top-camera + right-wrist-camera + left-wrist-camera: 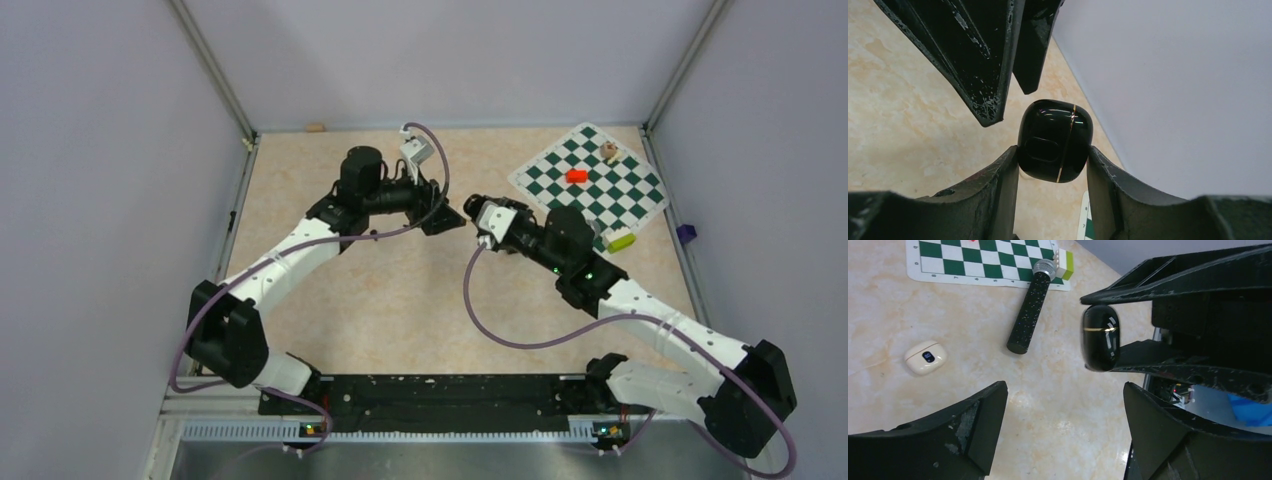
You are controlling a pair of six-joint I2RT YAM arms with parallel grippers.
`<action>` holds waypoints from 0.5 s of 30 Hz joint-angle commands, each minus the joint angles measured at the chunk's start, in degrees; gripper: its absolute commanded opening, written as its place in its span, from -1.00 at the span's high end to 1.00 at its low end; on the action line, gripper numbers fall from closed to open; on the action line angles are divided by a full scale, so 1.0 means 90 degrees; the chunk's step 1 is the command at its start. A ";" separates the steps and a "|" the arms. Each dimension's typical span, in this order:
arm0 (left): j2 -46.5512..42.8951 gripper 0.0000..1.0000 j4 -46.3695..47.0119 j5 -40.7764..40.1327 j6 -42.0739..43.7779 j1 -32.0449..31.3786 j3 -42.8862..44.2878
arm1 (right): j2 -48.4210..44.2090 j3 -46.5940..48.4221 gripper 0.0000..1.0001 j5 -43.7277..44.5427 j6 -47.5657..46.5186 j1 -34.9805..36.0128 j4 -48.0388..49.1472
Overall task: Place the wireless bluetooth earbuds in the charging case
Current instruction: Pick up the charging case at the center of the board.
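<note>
R gripper [1053,154]: part-closed; pinching charging case [1050,131] btwn both fingers, held up off the table [1058,440]
L gripper [1065,402]: jaws wide, nothing btwn them; hangs just beside the case; no contact that I can see
Key relation: in L wrist view the case lies ahead of L gripper, offset toward the finger at the right of that view, not centred in the gap; L is the free arm & already close; I'd judge a small sideways shift lines it up
Case axis: thin gold seam runs crosswise to R's pinch, one R finger each side of it; that grip prob. clamps the lid shut; a handover or regrip looks needed before it can open
Lid: seam looks closed
Earbuds: not seen in any view; in the case or elsewhere, can't tell
Hidden: part of the case behind R fingers; top view too small to pick it out btwn the grippers
Nearby: cream lump [925,356], black cylinder [1030,307], chess mat [988,260]; all down on the table, well apart from the case
</note>
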 commanded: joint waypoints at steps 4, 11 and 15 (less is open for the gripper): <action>0.0027 -0.70 0.0590 0.0123 -0.0351 -0.0254 -0.0033 | 0.0270 0.0012 0.41 0.0210 -0.0269 0.0308 0.0354; 0.0241 -0.54 0.0391 -0.0053 -0.0101 -0.0405 0.0043 | 0.0341 0.0021 0.41 0.0276 -0.0259 0.0424 0.0373; 0.0334 -0.47 0.0247 -0.0214 0.0052 -0.0477 0.0102 | 0.0358 0.0013 0.41 0.0226 -0.0250 0.0432 0.0357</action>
